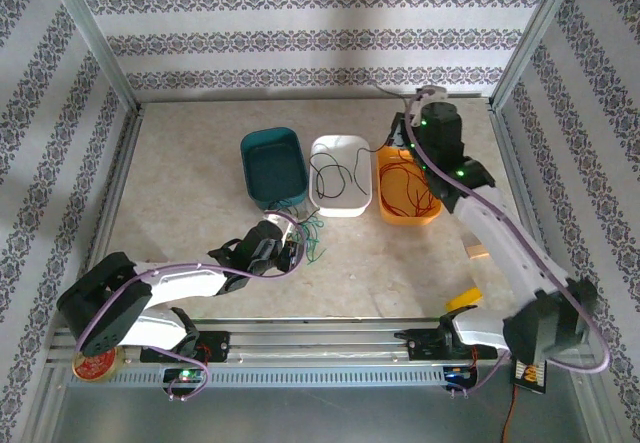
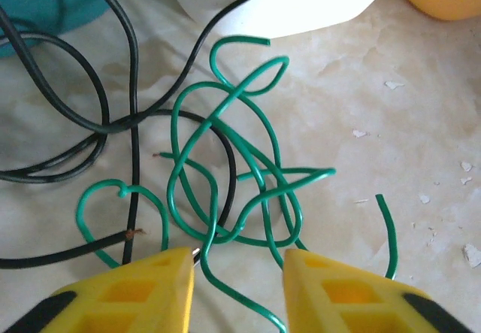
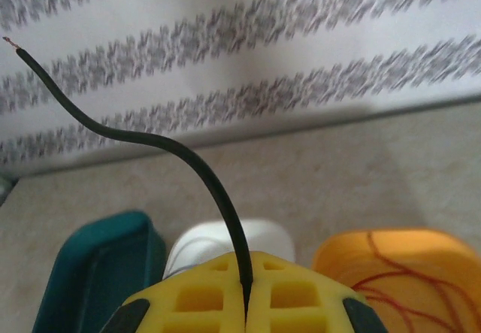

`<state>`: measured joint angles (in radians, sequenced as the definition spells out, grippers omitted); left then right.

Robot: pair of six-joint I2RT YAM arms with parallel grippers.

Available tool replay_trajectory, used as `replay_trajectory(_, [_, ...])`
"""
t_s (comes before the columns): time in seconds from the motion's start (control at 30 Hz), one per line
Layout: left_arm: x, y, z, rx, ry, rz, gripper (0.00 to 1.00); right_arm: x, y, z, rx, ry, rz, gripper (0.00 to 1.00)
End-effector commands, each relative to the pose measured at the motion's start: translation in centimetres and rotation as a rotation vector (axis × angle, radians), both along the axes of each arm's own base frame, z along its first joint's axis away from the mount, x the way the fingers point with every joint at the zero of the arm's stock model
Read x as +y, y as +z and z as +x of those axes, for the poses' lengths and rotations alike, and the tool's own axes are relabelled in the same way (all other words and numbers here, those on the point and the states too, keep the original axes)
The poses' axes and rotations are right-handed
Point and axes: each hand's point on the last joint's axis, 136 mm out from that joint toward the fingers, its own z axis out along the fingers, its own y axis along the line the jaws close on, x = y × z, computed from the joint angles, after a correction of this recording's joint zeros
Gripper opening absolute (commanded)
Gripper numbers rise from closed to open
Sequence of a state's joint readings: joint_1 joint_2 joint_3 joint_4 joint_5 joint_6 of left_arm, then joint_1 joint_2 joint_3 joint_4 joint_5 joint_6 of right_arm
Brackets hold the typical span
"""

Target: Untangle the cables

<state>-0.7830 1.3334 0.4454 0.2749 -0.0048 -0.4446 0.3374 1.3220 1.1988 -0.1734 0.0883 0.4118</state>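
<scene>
The green cables [image 2: 225, 168] sit knotted on the table [image 1: 190, 193] just in front of the white tray [image 1: 345, 209], with black cables [image 2: 113, 122] looping through their left side. The left gripper [image 2: 239, 256] hovers over them with jaws spread, pinching nothing, and the right gripper [image 3: 246, 273] is pressed together on one black strand [image 3: 188, 160] up in the air. I'd grab a single outer green loop, clear of the black, and pull slowly, though I can't tell which strand crosses over which mid-knot, and the near ends run off the bottom of the left wrist view.
</scene>
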Motion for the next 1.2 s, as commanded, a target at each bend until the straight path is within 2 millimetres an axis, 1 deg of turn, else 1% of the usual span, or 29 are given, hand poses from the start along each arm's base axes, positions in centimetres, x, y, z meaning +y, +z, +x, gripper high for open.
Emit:
replay_trajectory(0.0, [0.4,1.8,1.2,-0.050,0.049,-0.035,0.43,3.5,-2.3,0.9,0.068,0.116,0.068,0.00])
replay_trajectory(0.03, [0.6,1.9,1.2,-0.055,0.060,-0.037,0.45,4.1,-4.0,1.2,0.110,0.129,0.064,0.00])
replay_trajectory(0.1, [0.9,2.1,1.4,-0.064,0.083,-0.040,0.51,4.8,-6.8,1.5,0.177,0.126,0.053,0.00])
replay_trajectory(0.2, [1.4,2.7,1.6,-0.081,0.118,-0.053,0.58,5.7,-10.7,1.9,0.269,0.120,0.043,0.00])
replay_trajectory(0.27, [1.8,3.0,1.8,-0.093,0.144,-0.062,0.62,6.5,-12.8,2.1,0.323,0.132,0.039,0.00])
replay_trajectory(0.37, [2.6,3.7,2.1,-0.118,0.197,-0.066,0.73,7.9,-16.1,2.4,0.411,0.140,0.010,0.00])
replay_trajectory(0.43, [3.5,4.1,2.3,-0.136,0.240,-0.060,0.77,8.6,-17.9,2.5,0.460,0.146,-0.011,0.00])
replay_trajectory(0.5, [4.7,4.5,2.4,-0.151,0.297,-0.042,0.81,8.8,-19.4,2.4,0.499,0.134,-0.026,0.00])
replay_trajectory(0.57, [5.8,4.9,2.4,-0.169,0.342,-0.025,0.83,8.8,-20.7,2.3,0.531,0.120,-0.038,0.00])
replay_trajectory(0.63, [6.6,5.1,2.3,-0.183,0.363,-0.011,0.85,8.4,-21.5,2.2,0.554,0.100,-0.051,0.00])
replay_trajectory(0.67, [6.8,5.2,2.2,-0.187,0.365,-0.003,0.85,8.2,-21.7,2.2,0.559,0.092,-0.056,0.02])
replay_trajectory(0.7, [7.0,5.2,2.1,-0.187,0.369,0.005,0.86,8.1,-21.7,2.1,0.561,0.088,-0.062,0.08])
replay_trajectory(0.73, [7.2,5.3,2.1,-0.189,0.371,0.010,0.87,7.8,-21.6,2.0,0.559,0.078,-0.069,0.19])
replay_trajectory(0.8, [7.4,5.3,2.0,-0.188,0.376,0.011,0.87,7.4,-20.7,2.0,0.538,0.061,-0.077,0.35])
replay_trajectory(0.87, [7.5,5.3,2.0,-0.189,0.385,0.009,0.88,6.7,-19.1,2.0,0.493,0.033,-0.090,0.45])
replay_trajectory(0.93, [7.7,5.4,2.1,-0.192,0.405,0.002,0.89,6.2,-17.2,2.0,0.443,0.017,-0.101,0.49])
replay_trajectory(1.03, [8.1,5.5,2.3,-0.197,0.438,-0.007,0.90,6.0,-14.6,1.5,0.372,0.020,-0.118,0.50])
replay_trajectory(1.1, [8.6,5.4,2.5,-0.180,0.476,-0.007,0.91,6.1,-13.4,0.8,0.344,0.038,-0.134,0.51])
replay_trajectory(1.17, [9.7,4.9,2.9,-0.136,0.535,-0.021,0.91,6.8,-12.6,-0.2,0.324,0.080,-0.151,0.51])
